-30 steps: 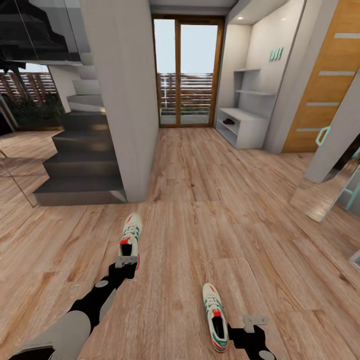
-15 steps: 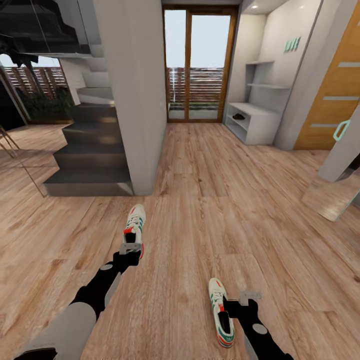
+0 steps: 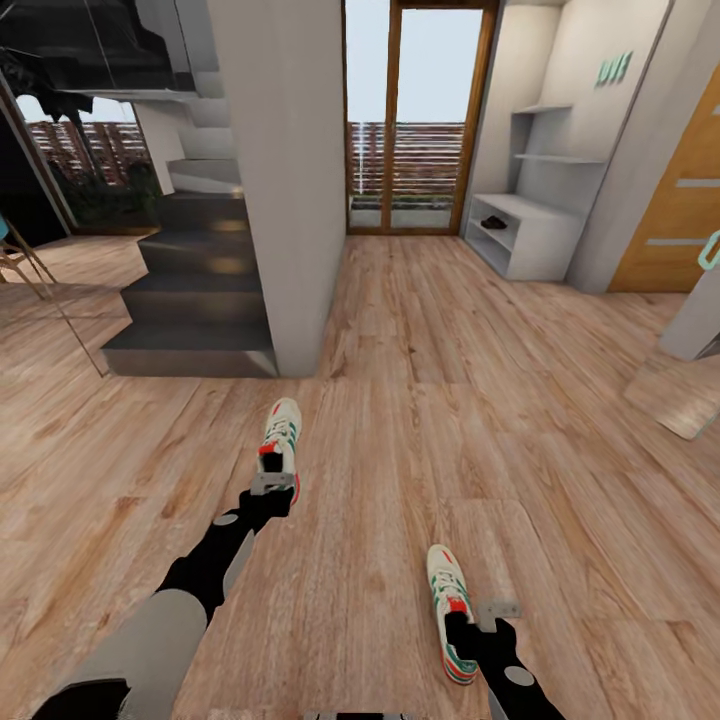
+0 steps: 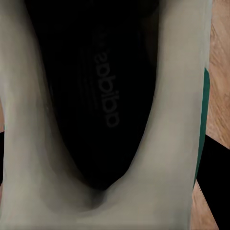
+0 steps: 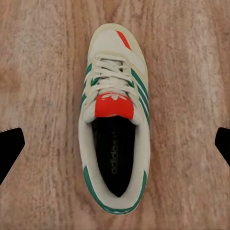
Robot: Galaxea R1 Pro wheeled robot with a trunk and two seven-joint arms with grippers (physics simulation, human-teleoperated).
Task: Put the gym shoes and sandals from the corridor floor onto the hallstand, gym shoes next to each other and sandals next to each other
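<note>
One gym shoe (image 3: pixel 281 438) lay on the corridor floor (image 3: pixel 420 400) just out from the corner of the grey pillar (image 3: pixel 290 180), toe toward the stairs (image 3: pixel 195 300). The left gripper (image 3: pixel 272 486) sat at its heel, and that wrist's camera looked straight into the dark insole (image 4: pixel 103 96); whether its jaws were open or clamped could not be told. The second gym shoe (image 5: pixel 115 139) lay well apart to the right. The right gripper (image 3: pixel 480 620) hung above it, fingers spread wide either side, touching nothing. The hallstand (image 3: pixel 530 225) stood against the far wall beside the glass door (image 3: pixel 415 120), with something dark on a lower shelf.
</note>
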